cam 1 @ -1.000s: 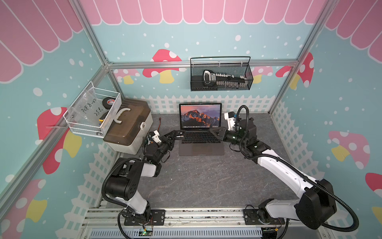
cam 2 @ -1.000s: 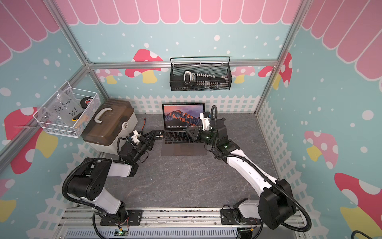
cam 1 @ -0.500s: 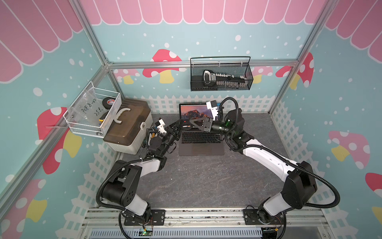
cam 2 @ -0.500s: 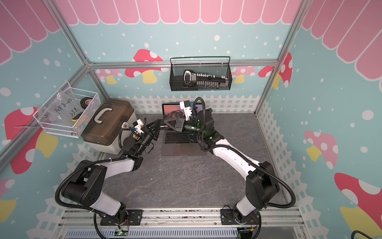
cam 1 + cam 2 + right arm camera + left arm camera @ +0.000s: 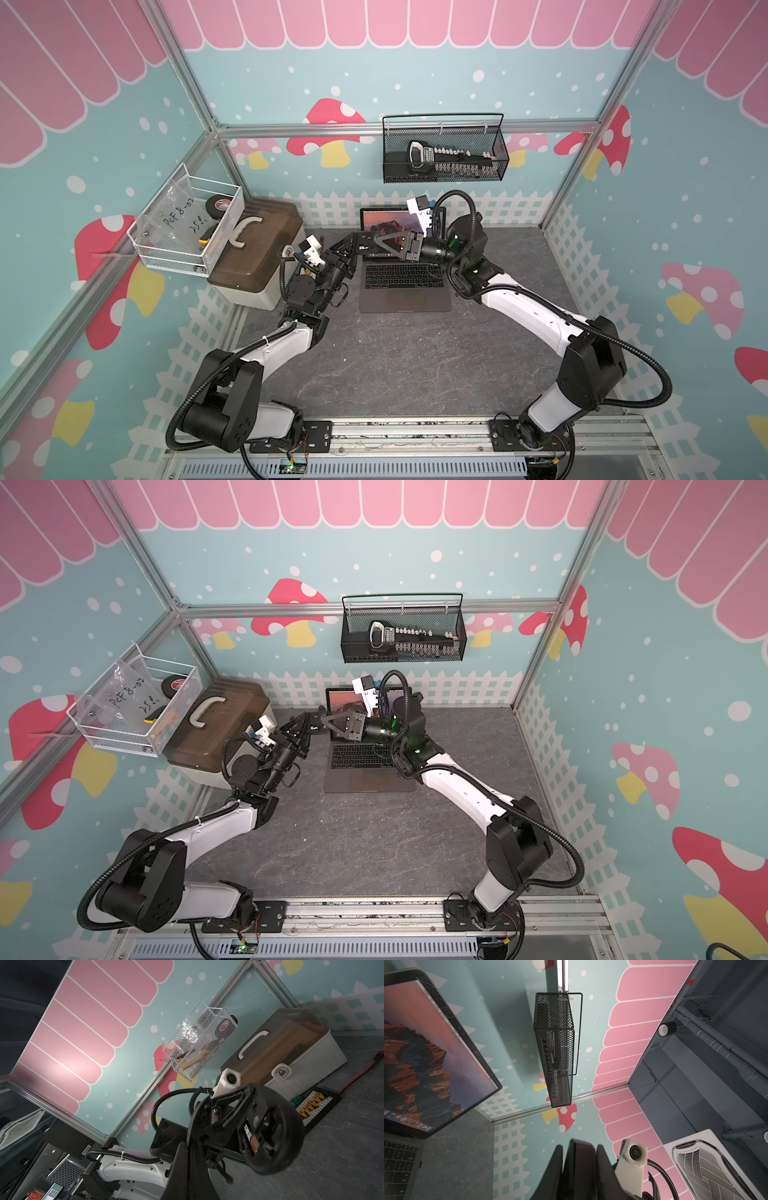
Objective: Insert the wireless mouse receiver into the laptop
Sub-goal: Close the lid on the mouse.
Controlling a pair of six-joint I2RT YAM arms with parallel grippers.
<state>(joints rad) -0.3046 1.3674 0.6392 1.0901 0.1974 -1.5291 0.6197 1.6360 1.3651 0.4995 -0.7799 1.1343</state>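
- Seemingly freeing the receiver: left claw (image 5: 351, 248) clamps the wireless mouse (image 5: 270, 1130), right claw (image 5: 188, 1147) pinched together at its underside
- Next: align it squarely with the laptop (image 5: 405, 293) port

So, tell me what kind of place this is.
Probably a staged robot data-collection booth, not a real room: printed mushroom walls on an aluminium frame, a left arm and right arm bolted to a front rail, and props like a laptop and toolbox.

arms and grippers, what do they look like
Left arm and right arm: white shells, black joints, ribbed black cable hoses. Black left gripper and right gripper, each with a white camera mount; green light on the right wrist.
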